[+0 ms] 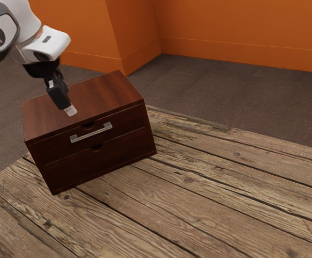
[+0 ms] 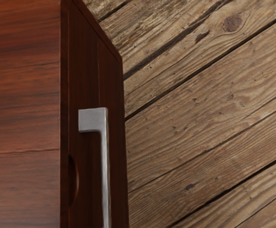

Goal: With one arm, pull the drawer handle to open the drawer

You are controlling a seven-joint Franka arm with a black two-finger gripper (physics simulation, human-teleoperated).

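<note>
A dark wood cabinet [image 1: 99, 91] with two drawers stands on the plank table [image 1: 226, 193]. The upper drawer front [image 1: 126, 119] carries a silver bar handle [image 1: 91, 132] and sits flush with the cabinet face, as does the lower drawer front [image 1: 118, 153]. My gripper [image 1: 70, 111] hangs just over the cabinet's top near its front edge, above the handle's end toward the exterior view's left, and is not touching the handle. The wrist view looks down past the cabinet top [image 2: 21, 95] onto the handle [image 2: 102, 161], whose near end stands out from the drawer front [image 2: 88, 71].
The table's weathered planks [image 2: 204, 118] spread in front of the cabinet and to the exterior view's right. Orange walls [image 1: 226, 27] and a dark carpet floor [image 1: 226, 91] lie behind.
</note>
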